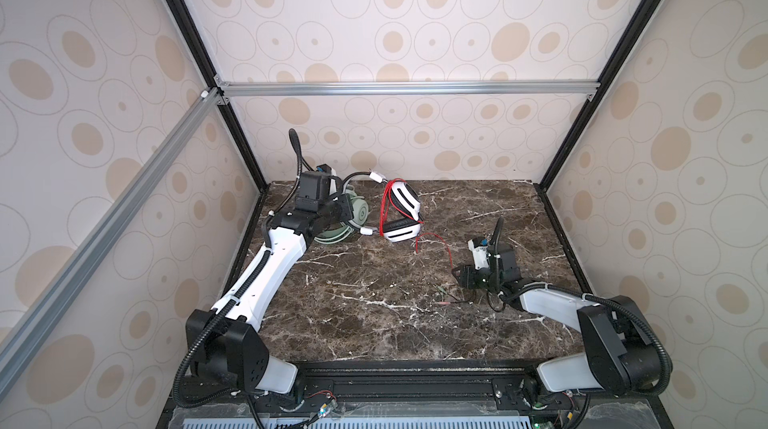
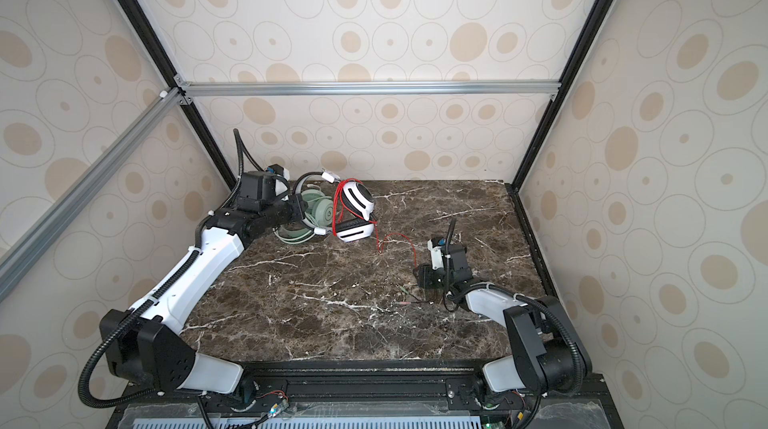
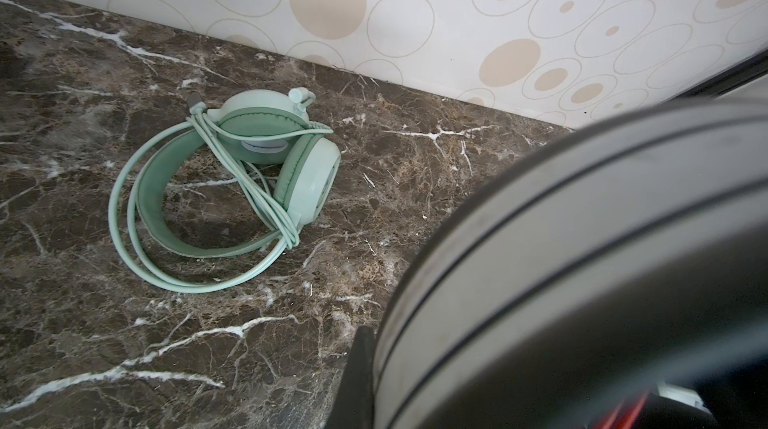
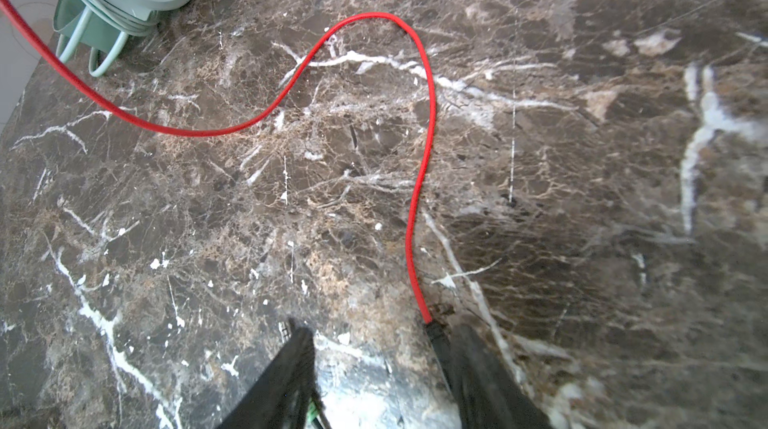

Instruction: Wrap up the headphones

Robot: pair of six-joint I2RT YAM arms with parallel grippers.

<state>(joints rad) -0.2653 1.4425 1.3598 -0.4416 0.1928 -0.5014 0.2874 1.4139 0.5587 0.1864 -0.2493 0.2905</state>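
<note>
white-and-black headset (image 1: 404,198) is held up in the air over the back of the table (image 1: 374,323) beside the wound mint-green headset (image 3: 311,181), left gripper (image 1: 344,205) pinching its headband, while the right gripper (image 4: 380,335), jaws spread, is hovering at the loose end of the red cable (image 4: 419,156), needing to close and wind it

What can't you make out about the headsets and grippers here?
Left gripper: its grip is hidden by its wrist in both top views, by the white-and-black headset's blurred headband in the left wrist view.
Red cable's plug end: tiny in both top views, cut off beside the right gripper in the right wrist view.
Mint-green headset: partly behind the left arm in both top views.
</note>
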